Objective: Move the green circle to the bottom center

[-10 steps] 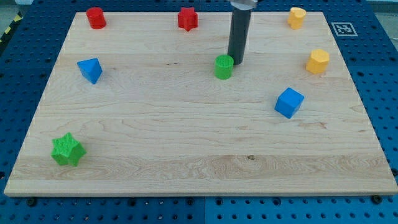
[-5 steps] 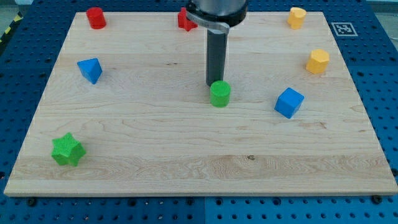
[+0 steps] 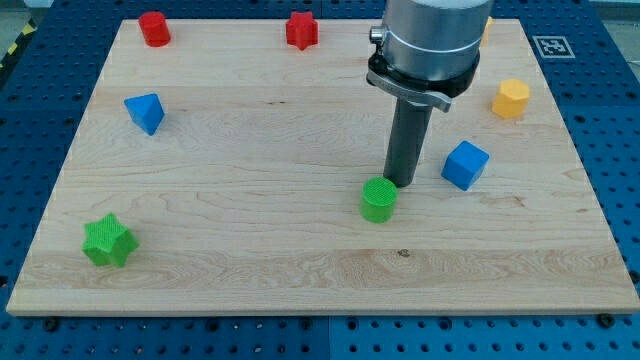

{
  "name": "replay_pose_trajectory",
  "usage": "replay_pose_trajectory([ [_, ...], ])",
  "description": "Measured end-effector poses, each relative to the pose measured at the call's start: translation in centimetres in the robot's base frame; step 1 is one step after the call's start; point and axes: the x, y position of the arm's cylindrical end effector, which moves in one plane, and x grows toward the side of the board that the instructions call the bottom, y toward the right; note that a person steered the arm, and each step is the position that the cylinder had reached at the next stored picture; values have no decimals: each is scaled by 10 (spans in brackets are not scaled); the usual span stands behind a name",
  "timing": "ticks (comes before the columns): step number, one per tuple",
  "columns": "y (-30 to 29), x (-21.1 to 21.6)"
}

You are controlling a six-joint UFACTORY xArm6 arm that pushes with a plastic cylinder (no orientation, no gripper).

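The green circle [image 3: 379,199] is a short green cylinder standing on the wooden board [image 3: 250,250], a little right of centre and below the middle. My tip [image 3: 402,184] is the lower end of the dark rod. It stands just above and to the right of the green circle, touching or nearly touching its upper right edge. The arm's grey body hides part of the board's top right.
A blue cube [image 3: 465,165] lies close to the right of the rod. A yellow block [image 3: 511,98] is at the right, a blue triangle [image 3: 146,112] at the left, a green star [image 3: 108,241] at the bottom left. A red cylinder [image 3: 154,28] and a red star [image 3: 301,29] sit along the top.
The green circle has moved down the board and slightly right, from the upper middle to below the middle. My tip has followed behind it, shifting from above the circle to its upper right.
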Motion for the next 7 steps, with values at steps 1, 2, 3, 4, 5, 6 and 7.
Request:
replay_pose_trajectory([
  [1, -2, 12],
  [2, -4, 34],
  [3, -11, 51],
  [4, -21, 47],
  [5, -23, 24],
  [6, -41, 23],
  [7, -60, 24],
])
